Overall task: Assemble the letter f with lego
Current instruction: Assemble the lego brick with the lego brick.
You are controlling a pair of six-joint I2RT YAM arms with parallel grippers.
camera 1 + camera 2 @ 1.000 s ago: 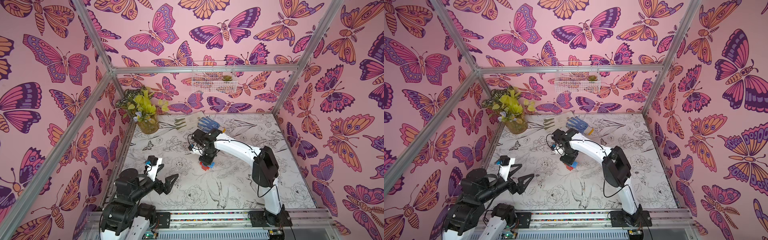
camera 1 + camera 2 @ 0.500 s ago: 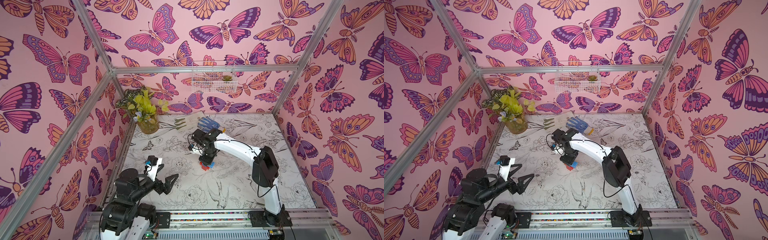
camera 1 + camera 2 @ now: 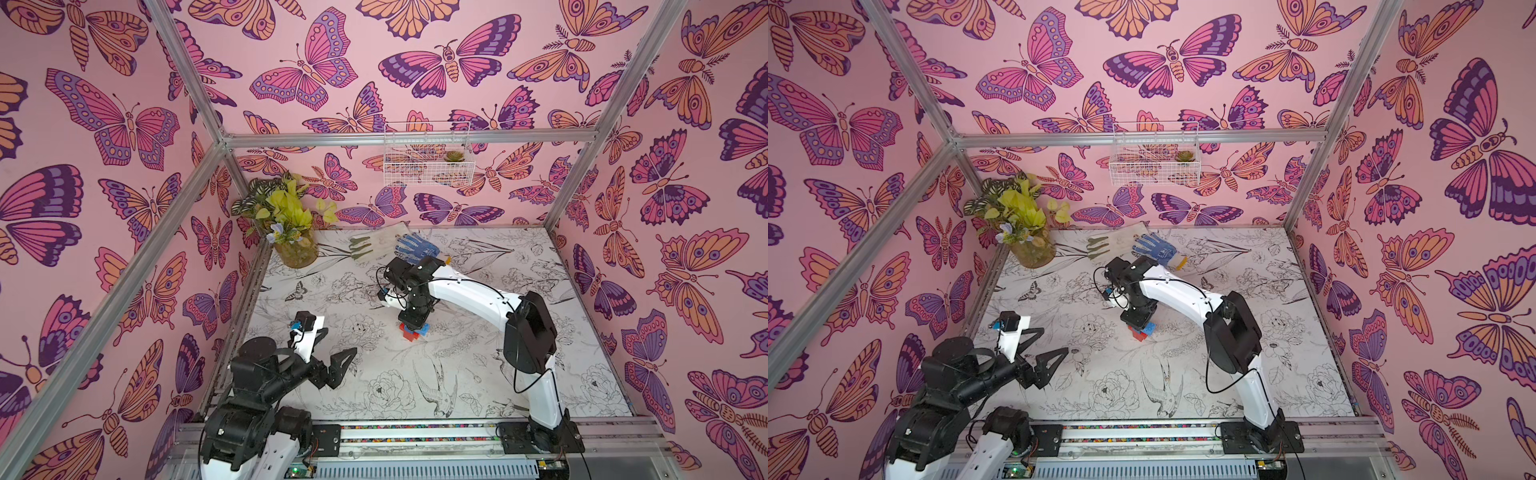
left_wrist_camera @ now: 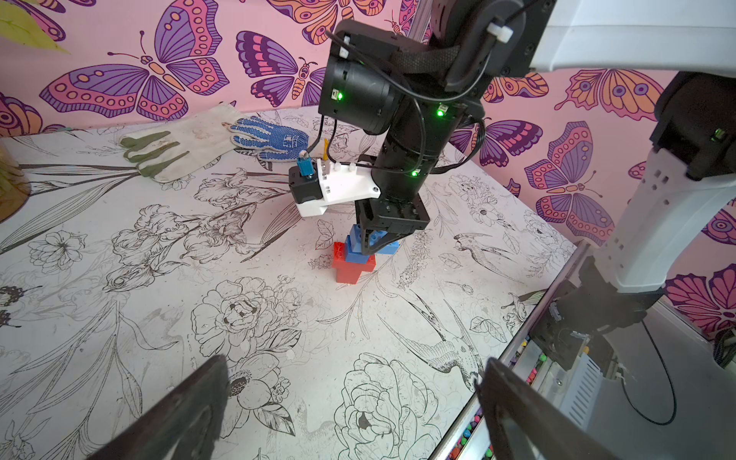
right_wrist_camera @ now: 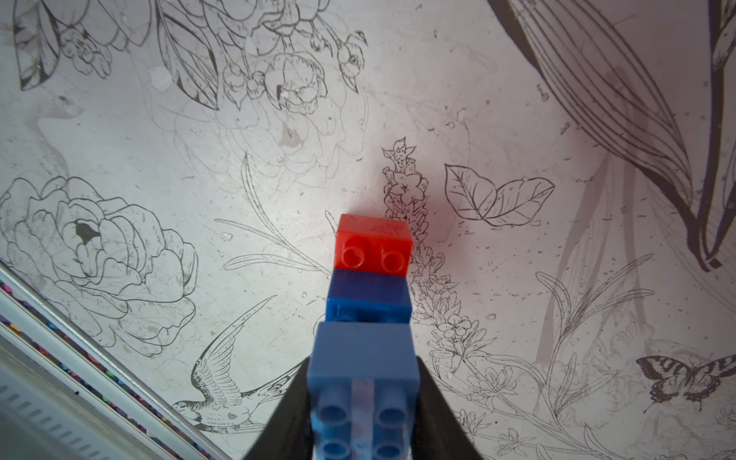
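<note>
Lego stack, top views: red below and blue above, standing on the worktop near its middle, shown in both top views. Right end effector directly above it, pointing down, closed on the uppermost piece. Left end effector near the front left corner, spread wide, holding nothing, well apart from the stack. White glove and blue dotted glove lie at the back edge. Plant in the back left corner.

Left wrist view: the stack stands upright. Small red brick at the base, a wider red piece over it, a blue brick on that. Top blue brick overhangs to one side, pinched between the fingers of the right end effector. Whether it is fully seated cannot be told.

Right wrist view: top blue brick clamped between both fingers. Second blue brick and red studs lie beyond it.

Hazards, as judged: narrow base, tall build, no bracing from the left arm, so an off-centre push may topple it. If the studs are only half engaged, opening the fingers could lift or tilt the top brick and spoil the letter f.
</note>
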